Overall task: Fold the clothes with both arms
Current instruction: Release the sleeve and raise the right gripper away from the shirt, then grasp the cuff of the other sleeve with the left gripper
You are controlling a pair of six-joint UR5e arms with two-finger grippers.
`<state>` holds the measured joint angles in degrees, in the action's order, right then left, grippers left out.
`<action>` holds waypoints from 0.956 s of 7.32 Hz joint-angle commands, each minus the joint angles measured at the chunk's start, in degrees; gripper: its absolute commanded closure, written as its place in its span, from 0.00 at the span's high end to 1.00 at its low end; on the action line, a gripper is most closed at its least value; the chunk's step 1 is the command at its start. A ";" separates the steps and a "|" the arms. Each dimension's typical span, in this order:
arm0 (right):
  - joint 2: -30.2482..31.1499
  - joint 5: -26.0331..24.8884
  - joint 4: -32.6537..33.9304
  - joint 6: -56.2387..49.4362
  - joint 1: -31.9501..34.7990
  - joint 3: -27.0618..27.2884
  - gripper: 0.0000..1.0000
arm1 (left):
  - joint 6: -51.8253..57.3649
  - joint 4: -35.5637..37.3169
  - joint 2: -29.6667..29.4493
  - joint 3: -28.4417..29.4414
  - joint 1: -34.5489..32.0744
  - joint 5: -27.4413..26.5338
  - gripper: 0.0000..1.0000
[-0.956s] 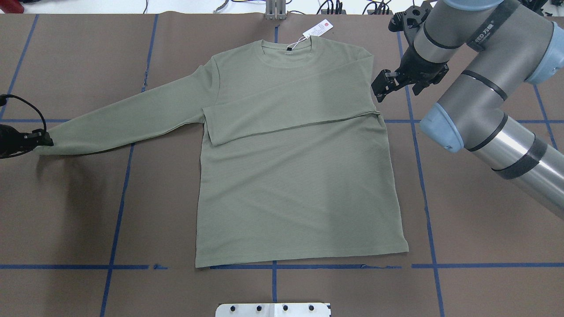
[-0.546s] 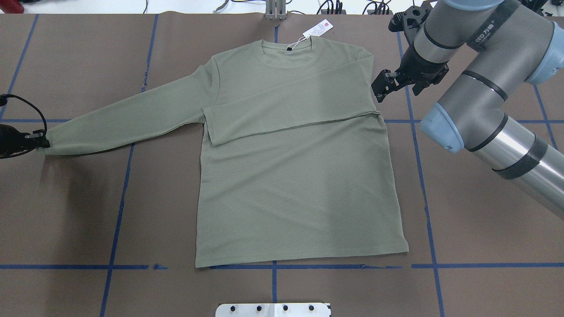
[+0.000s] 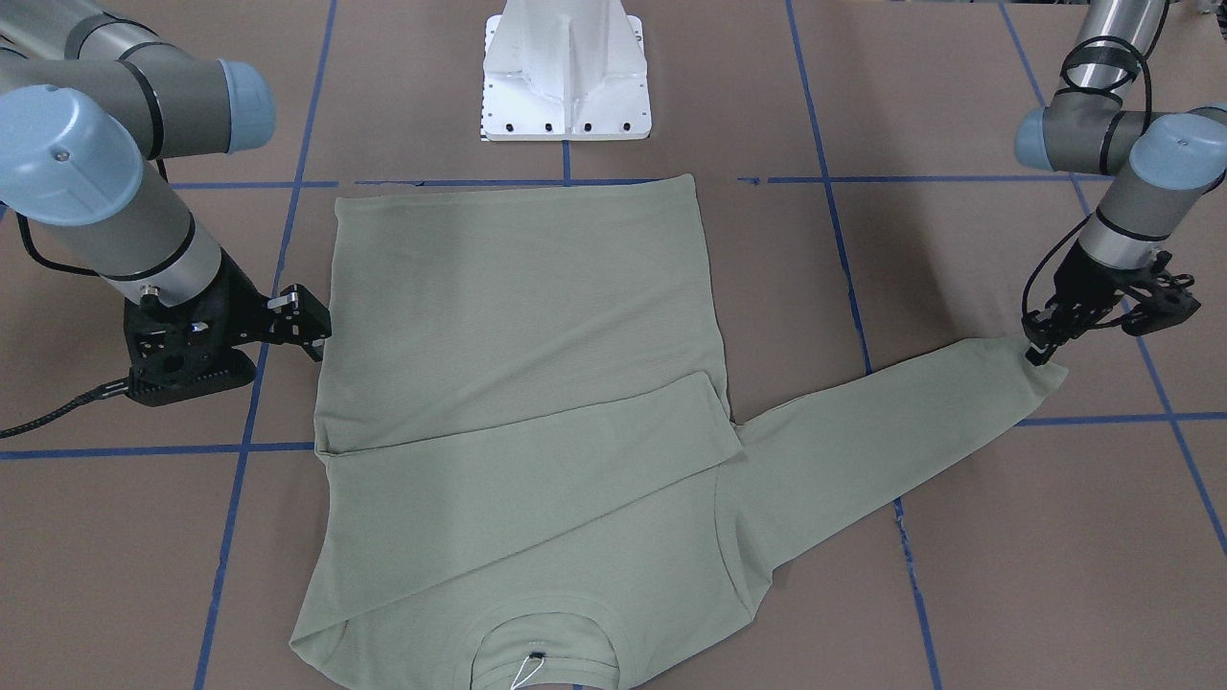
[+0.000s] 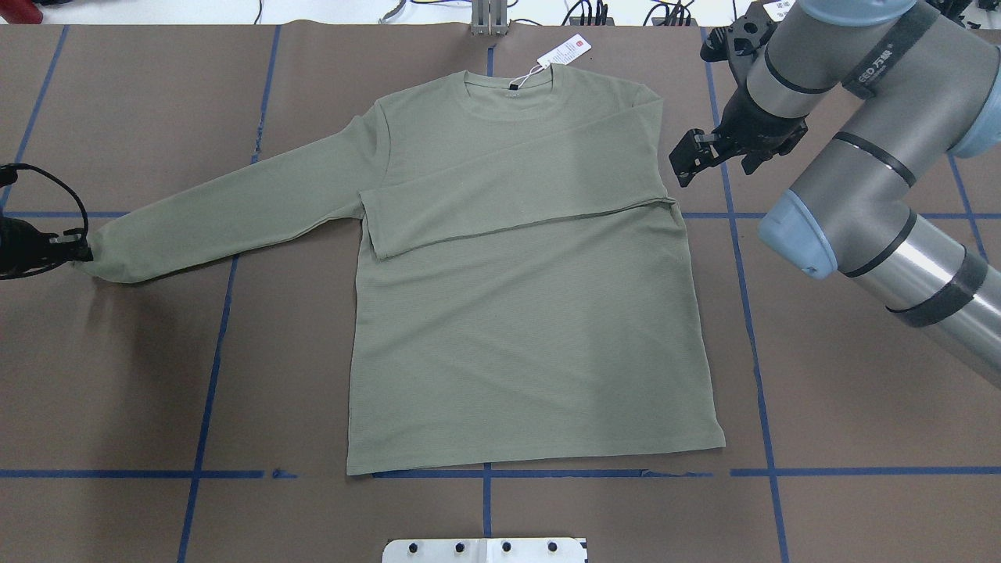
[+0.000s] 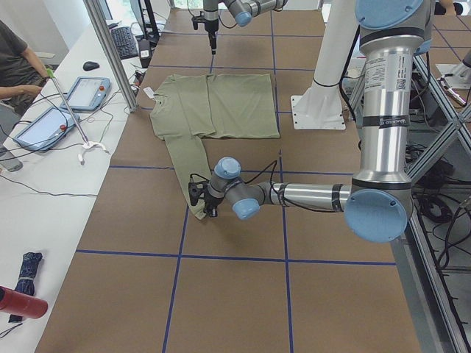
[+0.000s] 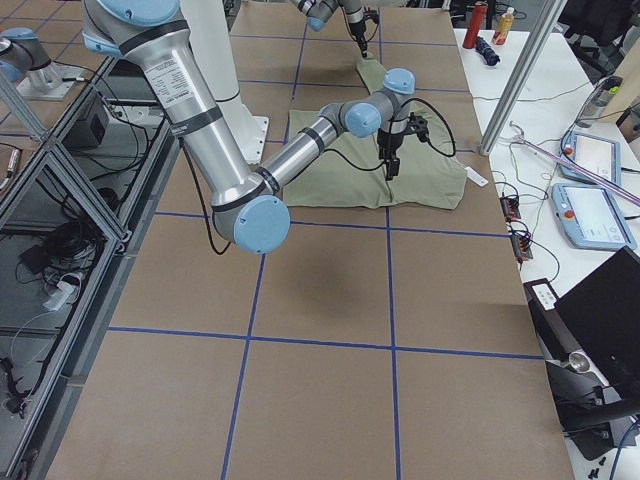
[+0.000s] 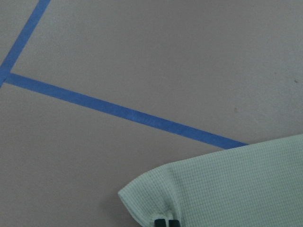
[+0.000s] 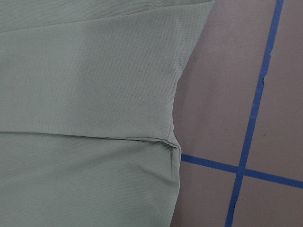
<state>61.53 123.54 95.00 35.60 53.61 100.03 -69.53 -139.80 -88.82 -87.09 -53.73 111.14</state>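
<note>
Cuff (image 4: 105, 259) of the one free sleeve (image 4: 235, 205) is pinched in the left gripper (image 3: 1037, 351), far out to the left of the base (image 4: 485, 550). The wrist view shows both fingertips (image 7: 161, 223) closed on the cloth. From there the sleeve's long axis runs rightward and slightly away from the base, up to the shoulder. The body of the shirt (image 4: 516, 336) therefore lies to that gripper's right, and I judge the coming fold must carry the cuff that way, across the chest. The shirt lies flat straight ahead of the base, hem nearest it, collar farthest. The right gripper (image 4: 682, 166) hangs with jaws apart and empty just off the shirt's right edge, a little nearer the base than the crease of the other sleeve (image 4: 516, 195). The left arm is plainly the nearer one to the free sleeve. Count: one shirt, two sleeves (one folded over, one out), one tag (image 4: 565, 51), two grippers, one base.
</note>
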 commanded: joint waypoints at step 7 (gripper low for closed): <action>16.50 -0.23 -2.08 -2.37 2.98 9.83 1.00 | -10.16 35.92 -40.31 1.96 0.55 2.77 0.00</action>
<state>75.59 123.36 94.44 34.35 55.70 109.39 -76.36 -104.44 -121.45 -90.44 -53.37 113.84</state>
